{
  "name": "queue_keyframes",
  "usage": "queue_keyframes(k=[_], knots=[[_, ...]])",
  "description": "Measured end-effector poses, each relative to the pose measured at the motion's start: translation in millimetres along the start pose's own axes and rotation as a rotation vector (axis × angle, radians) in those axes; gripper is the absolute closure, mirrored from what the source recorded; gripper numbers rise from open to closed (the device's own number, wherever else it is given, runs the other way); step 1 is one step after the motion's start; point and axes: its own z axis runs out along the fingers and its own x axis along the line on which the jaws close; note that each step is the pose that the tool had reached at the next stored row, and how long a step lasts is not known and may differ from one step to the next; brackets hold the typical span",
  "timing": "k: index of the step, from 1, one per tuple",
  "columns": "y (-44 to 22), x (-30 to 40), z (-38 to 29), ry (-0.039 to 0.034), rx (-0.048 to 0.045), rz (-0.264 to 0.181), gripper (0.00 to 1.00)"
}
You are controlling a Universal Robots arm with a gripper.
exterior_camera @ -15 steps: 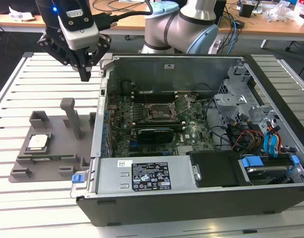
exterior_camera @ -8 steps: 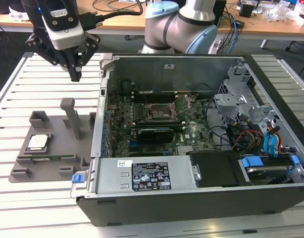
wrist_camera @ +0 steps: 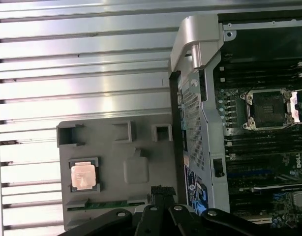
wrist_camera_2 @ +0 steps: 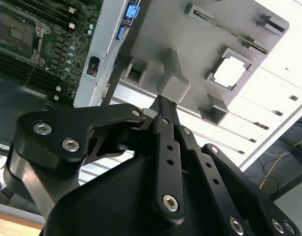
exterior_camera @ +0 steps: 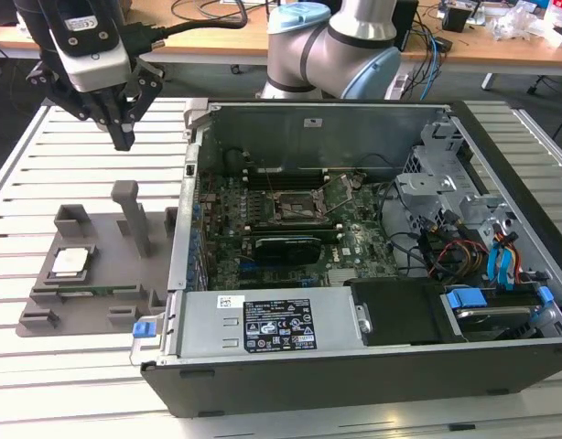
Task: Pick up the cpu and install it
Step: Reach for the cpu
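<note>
One gripper [exterior_camera: 123,137] hangs above the slatted table [exterior_camera: 80,155] in the exterior view, at about 10 o'clock of the frame. Its fingers are drawn together to a single tip with nothing between them, as both wrist views show too [wrist_camera_2: 163,102] [wrist_camera: 161,190].

One cpu [exterior_camera: 70,262] lies flat in a square recess of the single grey fixture plate [exterior_camera: 112,274], at roughly 7 o'clock from the gripper and well apart from it. Its pale metal top faces up in the first wrist view [wrist_camera: 83,175] and glares white in the second wrist view [wrist_camera_2: 233,72].

One tall post [exterior_camera: 126,215] stands on the plate, at 2 o'clock from the cpu. The first wrist view shows three hollow blocks [wrist_camera: 122,131] in a row along one plate edge.

One open computer case [exterior_camera: 354,128] sits at 3 o'clock of the plate, just beside it. Its one black socket [exterior_camera: 295,206] holds no chip and has its frame raised [wrist_camera: 268,108].
</note>
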Motion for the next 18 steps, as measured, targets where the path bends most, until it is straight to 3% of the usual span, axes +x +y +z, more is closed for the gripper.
queue_keyframes(k=[18], knots=[[-2.1,28.9,-0.7,0.0000,-0.0001,0.000,0.89]])
